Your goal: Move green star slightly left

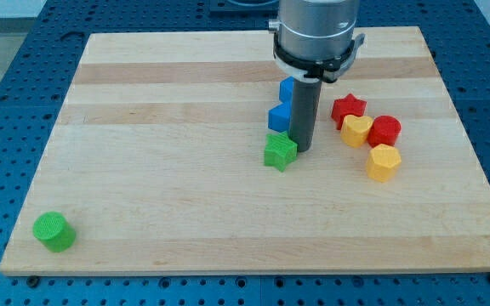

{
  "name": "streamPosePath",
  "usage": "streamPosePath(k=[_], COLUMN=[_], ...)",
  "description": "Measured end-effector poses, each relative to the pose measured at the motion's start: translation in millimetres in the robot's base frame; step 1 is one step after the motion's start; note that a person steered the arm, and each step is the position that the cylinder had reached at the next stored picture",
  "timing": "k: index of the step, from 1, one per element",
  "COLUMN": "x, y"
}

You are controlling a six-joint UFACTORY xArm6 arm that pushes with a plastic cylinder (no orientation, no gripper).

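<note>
Here, my tip (302, 148), a bare rod holding nothing, touches the light, rigid, slide-prone green star (280, 151) at its 3 o'clock, the side to push.

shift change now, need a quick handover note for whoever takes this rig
My tip is down on the board, right against the green star's right side, set to push it toward the view's left.
Star sits mid-board, just below the two blue blocks.
Red and yellow blocks cluster to the tip's right; green cylinder at the bottom-left corner.
Done: tip lined up, as far as this shot shows.
Left: short nudge left, then stop.
</note>
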State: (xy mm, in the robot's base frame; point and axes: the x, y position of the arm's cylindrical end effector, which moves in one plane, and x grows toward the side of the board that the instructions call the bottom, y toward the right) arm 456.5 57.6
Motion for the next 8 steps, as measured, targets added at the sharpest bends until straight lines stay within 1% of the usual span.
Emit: streamPosePath(k=[2, 3, 5, 7, 8], x=[22, 28, 15, 15, 15], y=[-1, -12, -23, -43, -44])
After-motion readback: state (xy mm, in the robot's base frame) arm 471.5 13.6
